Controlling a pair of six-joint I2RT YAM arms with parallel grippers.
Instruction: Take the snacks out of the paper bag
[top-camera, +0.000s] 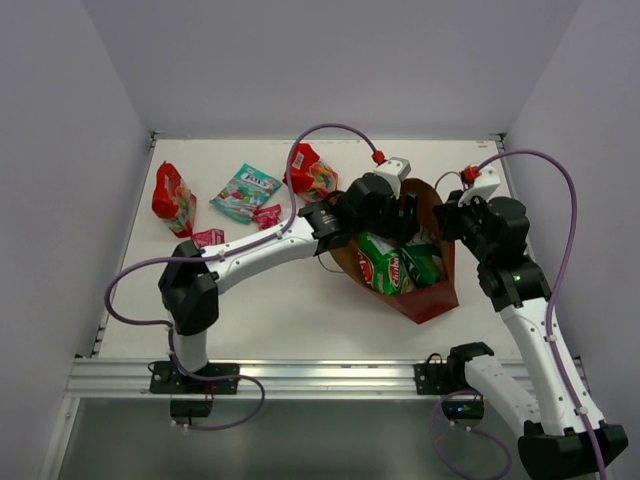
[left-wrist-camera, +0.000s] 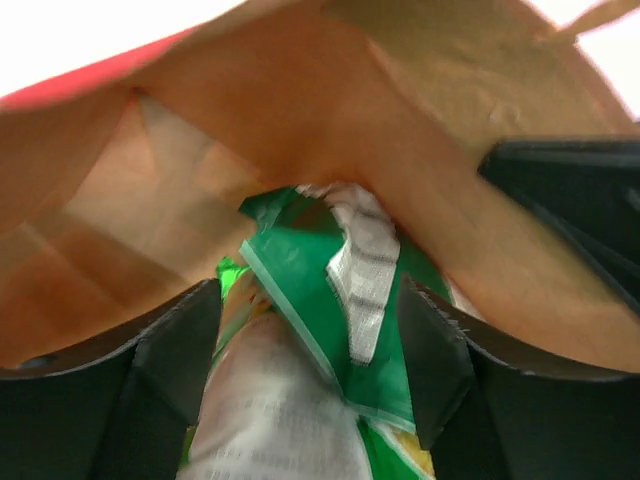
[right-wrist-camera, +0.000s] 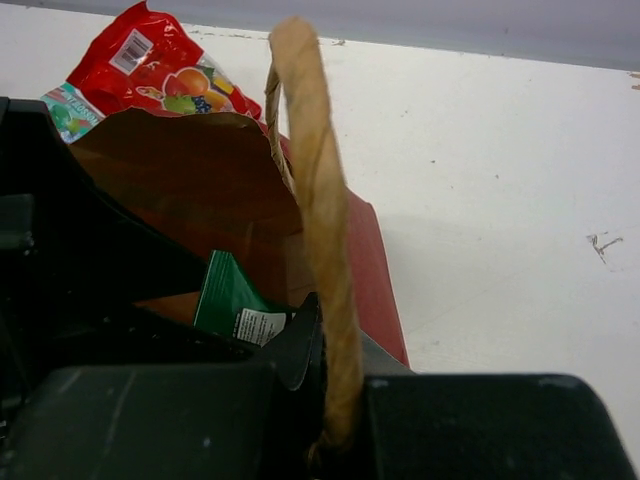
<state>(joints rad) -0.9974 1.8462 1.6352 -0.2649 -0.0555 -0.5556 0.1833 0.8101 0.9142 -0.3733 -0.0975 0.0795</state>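
Observation:
The red paper bag (top-camera: 428, 296) lies tilted open on the table, with two green chip bags (top-camera: 382, 263) inside. My left gripper (top-camera: 400, 222) is inside the bag's mouth. In the left wrist view it (left-wrist-camera: 310, 350) is open, its fingers (left-wrist-camera: 185, 350) on either side of a green chip bag's crimped top (left-wrist-camera: 300, 285), under the brown inner wall (left-wrist-camera: 300, 110). My right gripper (top-camera: 452, 214) is shut on the bag's twisted paper handle (right-wrist-camera: 318, 200) and holds that side up. The right wrist view shows a green bag's corner (right-wrist-camera: 228, 295) inside.
Out on the table at the back left lie a red bag (top-camera: 172, 197), a teal pouch (top-camera: 245, 192), another red bag (top-camera: 312, 172) and two small pink sachets (top-camera: 267, 215) (top-camera: 208, 237). White walls stand on three sides. The rail with the arm bases runs along the near edge.

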